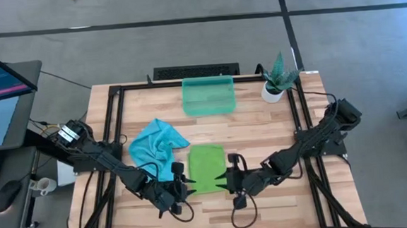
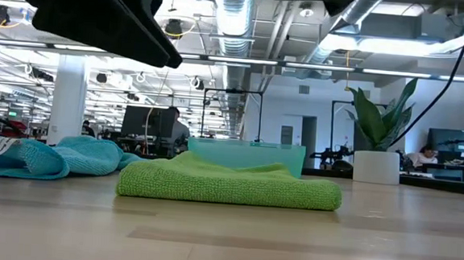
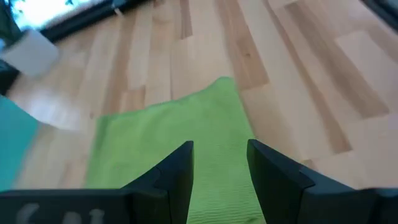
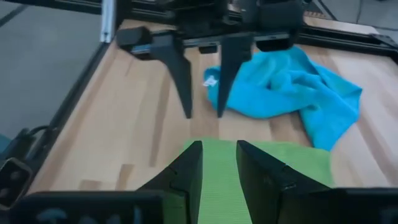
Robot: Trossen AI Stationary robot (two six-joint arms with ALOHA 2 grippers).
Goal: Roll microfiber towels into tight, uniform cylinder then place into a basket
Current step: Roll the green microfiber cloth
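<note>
The green towel [image 1: 207, 168] lies folded flat at the worktop's 6 o'clock. The left hand [image 1: 179, 184] at its 8 o'clock and the right hand [image 1: 229, 181] at 4 hover part-open, empty. Both should pinch the near edge evenly, rolling tightly toward the basket [image 1: 208, 96] at 12.

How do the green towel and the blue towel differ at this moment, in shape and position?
The green towel lies folded into a flat, neat rectangle, while the blue towel is crumpled in a loose heap. The green towel sits between the left gripper and the right gripper; the blue towel lies off toward the left arm's side. The blue towel shows a small white tag; the green towel shows none. Both rest on the table, outside the basket.
</note>
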